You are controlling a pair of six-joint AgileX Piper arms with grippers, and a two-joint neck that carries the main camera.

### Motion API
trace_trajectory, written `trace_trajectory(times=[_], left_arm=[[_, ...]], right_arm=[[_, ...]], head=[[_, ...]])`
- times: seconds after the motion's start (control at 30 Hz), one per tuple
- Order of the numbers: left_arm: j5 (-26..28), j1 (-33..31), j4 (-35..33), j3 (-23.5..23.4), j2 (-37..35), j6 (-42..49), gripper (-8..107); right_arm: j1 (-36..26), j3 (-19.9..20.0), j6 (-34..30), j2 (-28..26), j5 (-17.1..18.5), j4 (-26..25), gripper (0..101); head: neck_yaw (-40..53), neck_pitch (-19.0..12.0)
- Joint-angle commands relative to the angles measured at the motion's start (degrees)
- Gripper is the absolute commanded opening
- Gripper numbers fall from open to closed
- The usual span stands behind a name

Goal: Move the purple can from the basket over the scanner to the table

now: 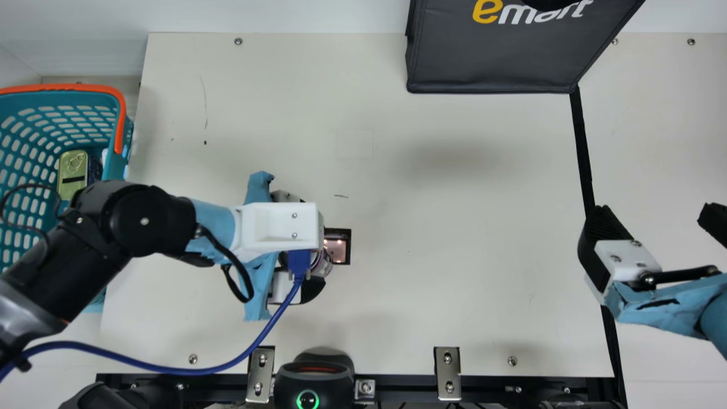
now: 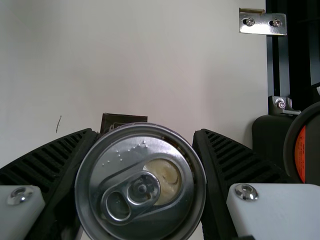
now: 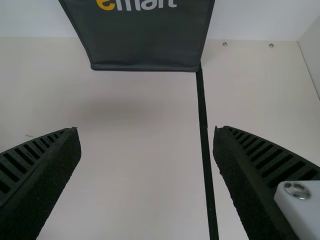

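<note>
While the right tool (image 1: 656, 215) gapes, the left (image 1: 309, 245) clasps the can (image 2: 140, 182).

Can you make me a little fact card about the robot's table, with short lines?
Purple can: between the fingers of the left gripper
Can top: silver, with a pull tab
Right gripper: open, holding nothing
Basket: teal, orange handle, at the table's left side
In basket: a gold tin
Bag: dark, at the far side
Glowing: green ring at the near edge
</note>
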Motion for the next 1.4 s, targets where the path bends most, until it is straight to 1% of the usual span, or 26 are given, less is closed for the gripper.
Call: trace_trajectory(times=[0.0,0.43,1.1,1.37], left_arm=[[-0.17,-0.05,0.06,-0.07,0.71,-0.17,-8],[-0.75,0.50,-1.13,-0.03,3.38,-0.33,-8],[-1.30,0.36,-1.41,-0.66,4.56,-2.72,59],[-1.40,0.14,-0.82,-0.69,3.48,-4.56,85]], right_arm=[[0.00,0.00,0.00,0.00,0.00,0.00,95],[0.00,0.00,0.00,0.00,0.00,0.00,95],[0.00,0.00,0.00,0.00,0.00,0.00,95],[0.00,0.00,0.00,0.00,0.00,0.00,95]], head=[[0.09,-1.75],[0.09,-1.75],[0.09,-1.75],[0.09,-1.75]])
